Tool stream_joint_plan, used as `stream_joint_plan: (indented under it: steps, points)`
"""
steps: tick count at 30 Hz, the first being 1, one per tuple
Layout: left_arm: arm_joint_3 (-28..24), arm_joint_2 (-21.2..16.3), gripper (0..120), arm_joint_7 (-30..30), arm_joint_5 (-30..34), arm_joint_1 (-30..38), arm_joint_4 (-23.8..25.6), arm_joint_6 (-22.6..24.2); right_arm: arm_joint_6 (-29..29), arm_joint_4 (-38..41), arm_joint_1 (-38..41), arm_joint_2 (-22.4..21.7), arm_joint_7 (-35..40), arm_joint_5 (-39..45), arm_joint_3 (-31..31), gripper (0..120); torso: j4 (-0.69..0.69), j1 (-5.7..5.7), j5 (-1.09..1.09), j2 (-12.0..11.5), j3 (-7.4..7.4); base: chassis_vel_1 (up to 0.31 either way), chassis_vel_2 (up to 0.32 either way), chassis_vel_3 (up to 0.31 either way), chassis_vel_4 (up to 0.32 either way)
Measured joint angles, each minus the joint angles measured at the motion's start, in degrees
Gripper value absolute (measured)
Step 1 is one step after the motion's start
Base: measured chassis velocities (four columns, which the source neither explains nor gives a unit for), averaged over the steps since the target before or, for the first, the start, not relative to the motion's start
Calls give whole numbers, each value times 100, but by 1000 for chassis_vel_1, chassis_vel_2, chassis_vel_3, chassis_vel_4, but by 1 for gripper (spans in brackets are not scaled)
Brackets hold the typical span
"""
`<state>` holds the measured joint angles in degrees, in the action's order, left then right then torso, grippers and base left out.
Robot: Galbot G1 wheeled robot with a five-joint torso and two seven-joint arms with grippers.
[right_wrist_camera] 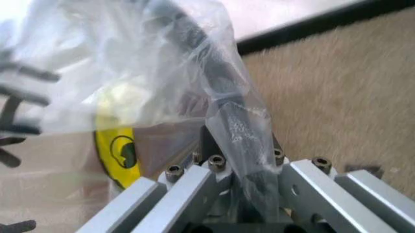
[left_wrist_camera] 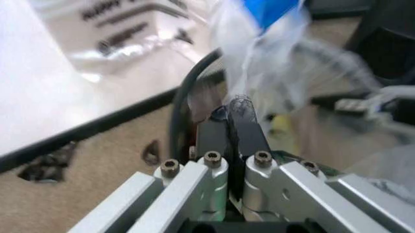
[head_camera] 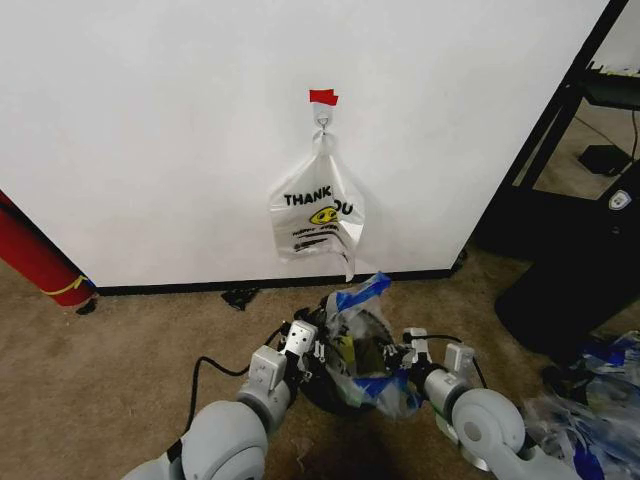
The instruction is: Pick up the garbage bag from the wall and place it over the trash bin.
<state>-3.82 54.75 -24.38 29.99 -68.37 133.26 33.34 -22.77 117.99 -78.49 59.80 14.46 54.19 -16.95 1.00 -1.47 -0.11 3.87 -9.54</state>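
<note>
Tools left (head_camera: 318, 352) and right (head_camera: 400, 357) clamp garbage bag (head_camera: 362, 330) — over trash bin (head_camera: 330, 392); wall bag (head_camera: 318, 212) reads "THANK".

A white "THANK YOU" bag (head_camera: 318, 215) hangs from a wall hook (head_camera: 322, 122); red roll (head_camera: 35, 255) leans left.

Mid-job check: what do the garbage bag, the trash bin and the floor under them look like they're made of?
Garbage bag: thin translucent plastic film, glossy, judging by its wrinkles and highlights; blue strips on it. Both the left gripper and the right gripper look shut on it.
Trash bin: dark with a smooth black rim; probably plastic or metal, hard to tell under the bag.
Floor: short-pile tan carpet, matte and fuzzy.
</note>
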Motion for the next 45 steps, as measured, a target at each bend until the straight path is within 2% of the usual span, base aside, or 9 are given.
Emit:
stream_joint_plan:
  steps: [7, 16, 20, 27, 29, 32, 37, 39, 45]
  points:
    - [279, -59, 0, 167, -387, -131, -96, -257, -38, 412, -266, -25, -107, 181, -599, 0, 0, 0, 0, 0, 0, 0, 0, 0, 0]
    - [380, -62, 0, 353, -992, -209, -312, -708, -349, 642, -393, -157, -445, 447, -1007, 0, 1, 0, 0, 0, 0, 0, 0, 0, 0]
    - [449, -52, 0, 481, -1206, -229, -625, -1217, -484, 684, -383, -186, -667, 578, -1073, 0, 1, 0, 0, 0, -1, 0, 0, 0, 0]
    - [546, -71, 0, 654, -1406, -346, -757, -1740, -485, 616, -268, -155, -701, 623, -1080, 0, 0, 0, 0, 0, -1, 0, 0, 0, 0]
    - [585, -98, 10, 776, -1399, -470, -623, -1979, -378, 518, -221, -108, -701, 590, -1042, 0, 0, 0, 0, 0, 0, 0, 0, 0, 0]
    - [618, -106, 18, 882, -1372, -555, -502, -2063, -304, 444, -198, -66, -701, 550, -1013, 0, 0, 0, 0, 0, 0, 0, 0, 0, 0]
    - [746, -165, 40, 1201, -1366, -734, -414, -2315, -112, 169, -85, -14, -714, 457, -991, 0, 0, 0, 0, 0, 0, 0, 0, 0, 0]
    - [761, -173, 41, 1232, -1388, -749, -425, -2363, -87, 128, -70, -14, -728, 439, -994, 0, 0, 0, 0, 0, 0, 0, 0, 0, 0]
    - [878, -235, 68, 1477, -1957, -826, -625, -2855, 29, -3, -56, -66, -802, 323, -1018, 0, 0, 0, 0, 0, -1, 0, 0, 0, 0]
